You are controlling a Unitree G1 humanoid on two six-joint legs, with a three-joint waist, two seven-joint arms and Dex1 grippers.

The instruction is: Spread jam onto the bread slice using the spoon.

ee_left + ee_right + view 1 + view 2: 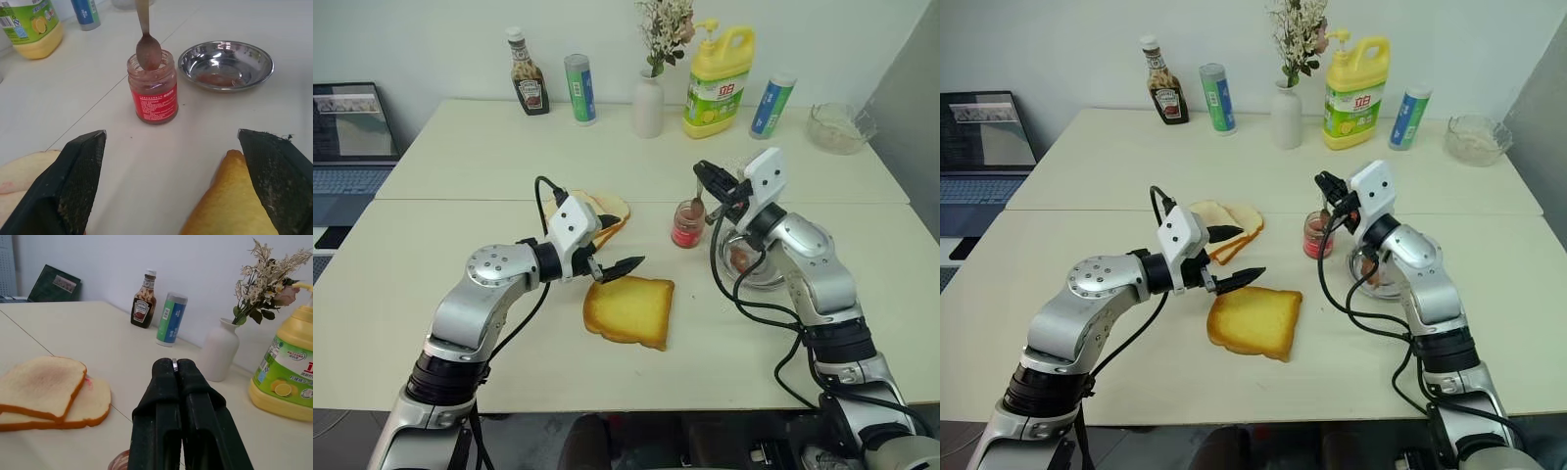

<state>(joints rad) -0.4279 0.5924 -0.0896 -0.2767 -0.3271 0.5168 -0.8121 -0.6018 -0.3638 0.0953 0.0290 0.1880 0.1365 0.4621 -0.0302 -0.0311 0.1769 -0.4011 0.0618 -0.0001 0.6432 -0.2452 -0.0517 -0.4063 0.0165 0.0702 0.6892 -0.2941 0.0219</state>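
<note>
My right fingers (pixel 710 179) are pressed together on the spoon (pixel 148 46), whose handle end shows as a sliver of metal between the tips in my right wrist view. The spoon hangs bowl-down at the mouth of the jam jar (pixel 688 223), its bowl at the rim and dulled with jam. The risk I judge here is at the jar: it is small and light, and if the spoon's bowl catches the glass lip as I move, the jar could tip or skid toward the steel dish (pixel 756 262) just beside it. A thin handle pinched only at its end could also twist in my grip and shed its jam on the tabletop (pixel 460 206) short of the bread.

My left fingers (pixel 612 249) are spread wide and hold nothing; they hover just above the tabletop, nearer me than the jar, with the bread slice (pixel 630 310) lying flat by one tip. Two paler slices (pixel 607 210) lie beyond that hand.
</note>
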